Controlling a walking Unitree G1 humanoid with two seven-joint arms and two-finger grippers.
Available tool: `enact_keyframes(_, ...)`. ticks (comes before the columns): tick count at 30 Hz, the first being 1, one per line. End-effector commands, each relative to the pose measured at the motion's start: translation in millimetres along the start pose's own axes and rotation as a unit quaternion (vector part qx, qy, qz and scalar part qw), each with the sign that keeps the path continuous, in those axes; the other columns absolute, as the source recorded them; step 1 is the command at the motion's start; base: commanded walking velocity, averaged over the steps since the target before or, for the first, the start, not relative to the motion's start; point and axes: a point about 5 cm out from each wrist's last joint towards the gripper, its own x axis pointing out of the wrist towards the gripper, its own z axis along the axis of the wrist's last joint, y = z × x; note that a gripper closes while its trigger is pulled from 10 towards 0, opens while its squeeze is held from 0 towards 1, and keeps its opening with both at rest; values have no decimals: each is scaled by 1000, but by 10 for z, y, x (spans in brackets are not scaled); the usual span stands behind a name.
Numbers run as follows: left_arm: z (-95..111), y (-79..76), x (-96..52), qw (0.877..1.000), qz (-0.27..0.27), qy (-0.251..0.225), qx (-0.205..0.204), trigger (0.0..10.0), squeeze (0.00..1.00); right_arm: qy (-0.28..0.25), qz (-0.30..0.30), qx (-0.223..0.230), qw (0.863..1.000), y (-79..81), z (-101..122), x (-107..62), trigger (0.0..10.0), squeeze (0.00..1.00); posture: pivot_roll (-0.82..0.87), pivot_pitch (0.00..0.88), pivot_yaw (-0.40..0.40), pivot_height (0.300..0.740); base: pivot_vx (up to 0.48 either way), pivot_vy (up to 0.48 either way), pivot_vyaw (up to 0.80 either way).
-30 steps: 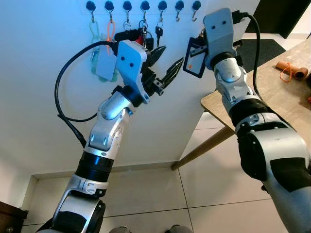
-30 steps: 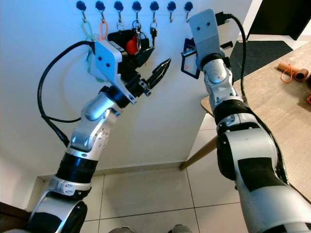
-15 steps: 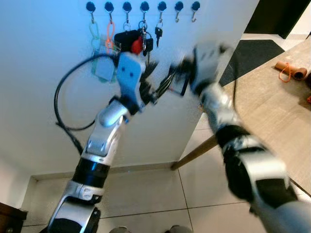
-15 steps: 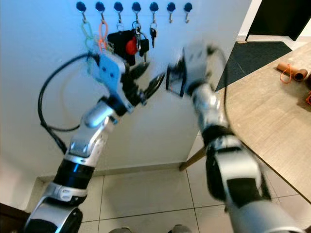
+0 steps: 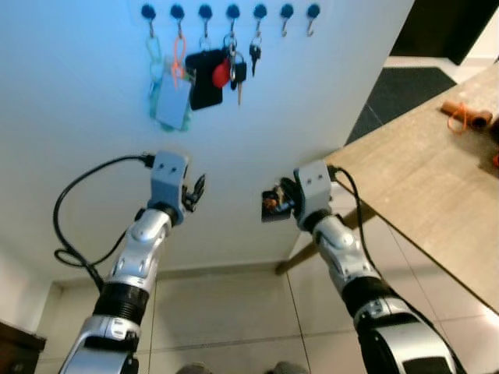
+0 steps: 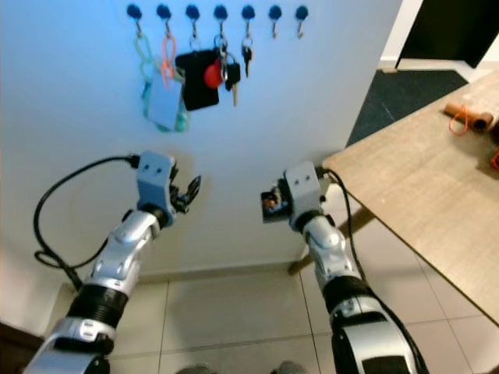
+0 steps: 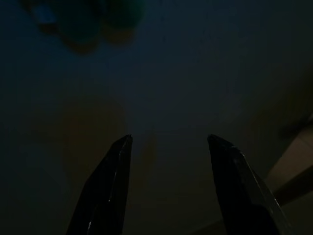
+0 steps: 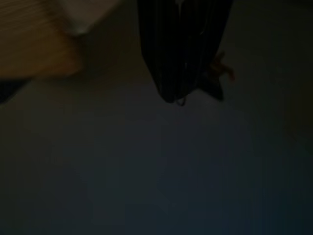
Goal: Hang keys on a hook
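Left gripper (image 5: 195, 191), centre-left of frame, fingers spread and empty; right gripper (image 5: 273, 204), centre, pinches a dark key tag (image 5: 270, 206), so the hang is judged not yet done. Next move calls for raising the tag to the free hooks (image 5: 299, 17), top centre-right. Keys (image 5: 234, 66) crowd the hooks further left; the wooden table (image 5: 437, 179) lies right.

A row of seven dark-knobbed hooks (image 5: 232, 12) runs along the white wall, high above both hands. Keys (image 5: 234, 66) with a red fob and a black tag hang bunched from the middle hooks, up and between the hands. The two hooks above the right hand (image 5: 273, 204) are bare. That hand grips a small black tag (image 6: 269, 206).
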Motion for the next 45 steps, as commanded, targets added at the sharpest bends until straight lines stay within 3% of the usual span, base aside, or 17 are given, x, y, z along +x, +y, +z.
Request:
enact_keyframes(1, 28, -35, 14, 1000, -20, 0, -3, 10000, 0, -9, 5, -53, 999, -13, 149, 50, 10000, 0, 44, 85, -26, 740, 0, 0, 0)
enact_keyframes(5, 52, -57, 39, 999, -37, -1, 0, 10000, 0, 4, 4, -107, 994, -86, 236, 84, 10000, 0, 45, 87, -27, 740, 0, 0, 0)
enact_keyframes(7, 93, -83, 53, 999, -51, -8, -4, 10000, 0, 0, -35, -148, 988, -260, 367, 114, 10000, 0, 44, 92, -27, 740, 0, 0, 0)
enact_keyframes(8, 93, -83, 53, 999, -51, -8, -4, 10000, 0, 0, -35, -148, 988, -260, 367, 114, 10000, 0, 44, 92, -27, 740, 0, 0, 0)
enact_keyframes(10, 131, -115, 52, 998, -62, -16, -7, 10000, 0, -12, -96, -181, 979, -467, 508, 104, 10000, 0, 44, 94, -27, 740, 0, 0, 0)
enact_keyframes(13, 138, -162, 47, 997, -80, -14, -9, 10000, 0, -6, -163, -185, 969, -693, 583, 53, 10000, 0, 42, 96, -25, 740, 0, 0, 0)
enact_keyframes(19, 137, -179, 53, 996, -88, -9, 2, 10000, 0, 44, -203, -195, 959, -881, 575, 5, 10000, 0, 45, 96, -23, 740, 0, 0, 0)
enact_keyframes(20, 150, -184, 61, 996, -91, -9, -2, 10000, 0, 61, -228, -205, 950, -1016, 612, -25, 10000, 0, 44, 98, -20, 740, 0, 0, 0)
enact_keyframes(28, 166, -203, 66, 995, -100, -9, -4, 10000, 0, 71, -269, -225, 934, -1200, 693, -85, 10000, 0, 44, 100, -18, 740, 0, 0, 0)
enact_keyframes(32, 180, -234, 56, 994, -110, -10, -5, 10000, 0, 65, -326, -253, 908, -1393, 816, -184, 10000, 0, 45, 108, -15, 740, 0, 0, 0)
enact_keyframes(45, 186, -250, 53, 993, -119, -10, -5, 10000, 0, 52, -374, -293, 878, -1519, 944, -282, 10000, 0, 44, 106, -12, 740, 0, 0, 0)
